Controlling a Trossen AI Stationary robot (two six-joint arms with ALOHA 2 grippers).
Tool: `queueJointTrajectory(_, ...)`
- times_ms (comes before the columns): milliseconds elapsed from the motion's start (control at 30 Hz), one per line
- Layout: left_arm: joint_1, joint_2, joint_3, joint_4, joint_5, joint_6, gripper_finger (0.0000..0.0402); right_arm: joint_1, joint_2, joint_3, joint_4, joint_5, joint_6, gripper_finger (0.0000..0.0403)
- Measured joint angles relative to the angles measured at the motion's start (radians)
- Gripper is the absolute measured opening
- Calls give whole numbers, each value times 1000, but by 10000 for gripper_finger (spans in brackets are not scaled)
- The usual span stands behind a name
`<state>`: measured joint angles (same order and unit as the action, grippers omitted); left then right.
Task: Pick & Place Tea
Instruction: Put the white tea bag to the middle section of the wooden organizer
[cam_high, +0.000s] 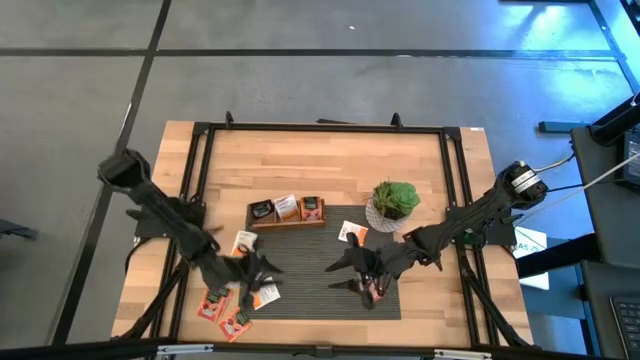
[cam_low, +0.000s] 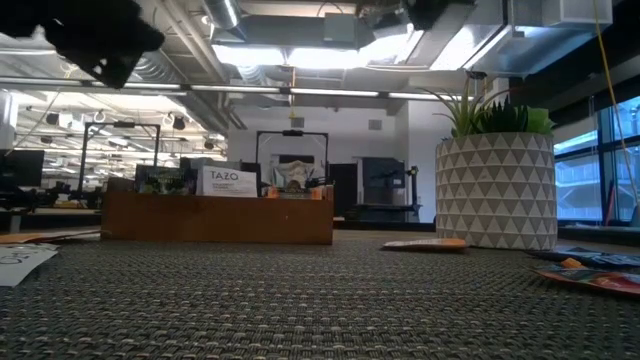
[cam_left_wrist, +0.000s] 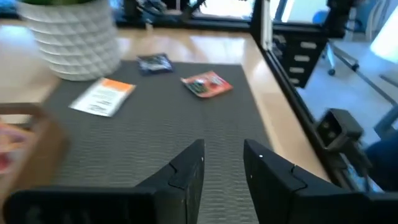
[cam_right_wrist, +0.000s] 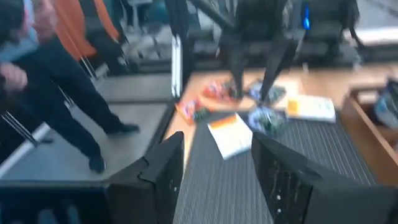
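Left gripper (cam_high: 262, 272) hovered with jaws parted, empty, above loose tea sachets (cam_high: 240, 300) at the mat's (cam_high: 310, 250) left edge. Right gripper (cam_high: 345, 268) likewise spread and empty, one sachet (cam_high: 372, 290) just beside it. Wooden tray (cam_high: 288, 211) lay beyond both.

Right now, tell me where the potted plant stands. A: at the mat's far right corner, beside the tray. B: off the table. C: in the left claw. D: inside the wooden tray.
A: the high view shows the potted plant at the mat's far right corner, right of the wooden tray.
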<state>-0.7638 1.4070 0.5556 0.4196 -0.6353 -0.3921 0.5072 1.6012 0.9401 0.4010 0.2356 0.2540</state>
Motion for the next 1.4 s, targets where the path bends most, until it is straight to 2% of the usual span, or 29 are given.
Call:
queueJointTrajectory(267, -70, 229, 186, -139, -4, -187, 109, 0, 152, 2, 276, -1, -48, 189)
queueJointTrajectory(433, -95, 265, 232, -304, -17, -342, 109, -4, 229, 74, 272, -2, -47, 189)
queueJointTrajectory(567, -114, 261, 233, -427, -19, -506, 111, -19, 295, 159, 214, -48, -30, 189)
queueJointTrajectory(733, -121, 265, 233, -489, 11, -624, 108, -47, 394, 306, 27, -82, 44, 189)
queueJointTrajectory(900, -120, 265, 233, -499, 88, -650, 110, -72, 497, 452, -135, -107, 55, 189)
queueJointTrajectory(1033, -120, 265, 233, -509, 182, -732, 111, -85, 558, 542, -244, -111, 53, 189)
queueJointTrajectory(1400, -126, 261, 237, -678, 329, -1045, 110, -106, 581, 573, -274, -133, 30, 189)
